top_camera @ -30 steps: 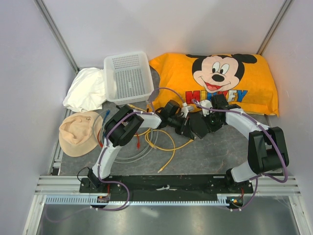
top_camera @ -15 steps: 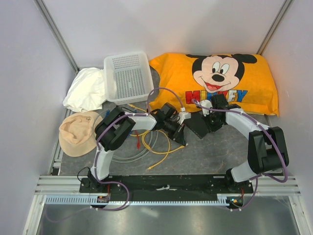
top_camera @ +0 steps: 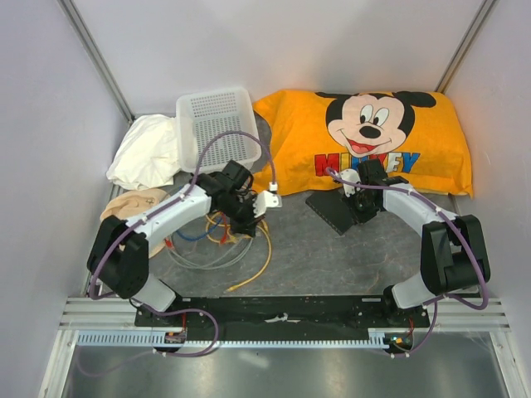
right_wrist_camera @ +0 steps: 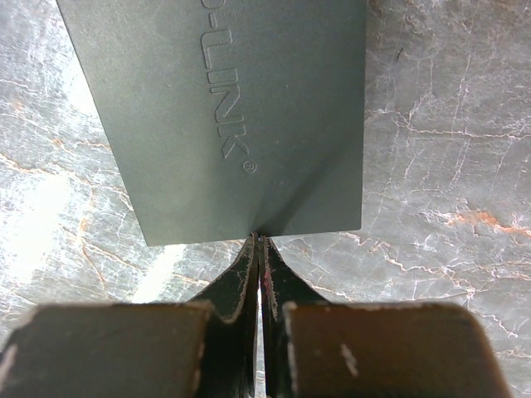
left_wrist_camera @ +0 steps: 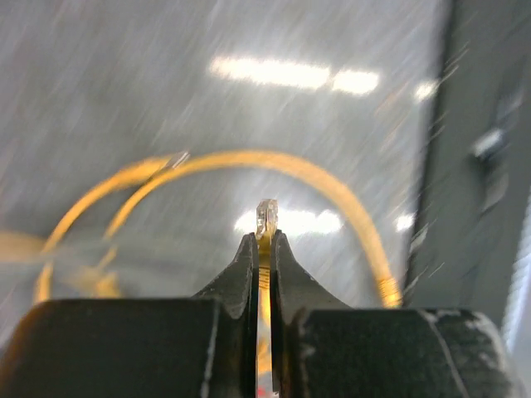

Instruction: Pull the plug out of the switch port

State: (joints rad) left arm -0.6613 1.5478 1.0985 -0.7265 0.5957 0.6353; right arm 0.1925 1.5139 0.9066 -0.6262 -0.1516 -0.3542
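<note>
The black switch box (top_camera: 330, 212) lies flat on the table in front of the pillow; its sockets do not show. In the right wrist view the box's lid (right_wrist_camera: 224, 108) bears raised lettering. My right gripper (right_wrist_camera: 260, 239) is shut with nothing between the jaws, and its tips touch the box's near edge; it also shows in the top view (top_camera: 353, 207). My left gripper (top_camera: 246, 217) is well left of the box and shut on the yellow cable (top_camera: 265, 253). The cable's clear plug (left_wrist_camera: 266, 219) sticks out past the left gripper's tips (left_wrist_camera: 262, 240), free of the box.
A white mesh basket (top_camera: 217, 128) and a yellow Mickey pillow (top_camera: 373, 137) lie at the back. A white cloth (top_camera: 148, 151) and a tan hat (top_camera: 124, 217) lie at the left. A loose coil of other cables (top_camera: 203, 249) lies under the left arm.
My left arm has swung left, away from the switch box, carrying the yellow plug and dragging its cable along. The right gripper and the box have stayed put.
</note>
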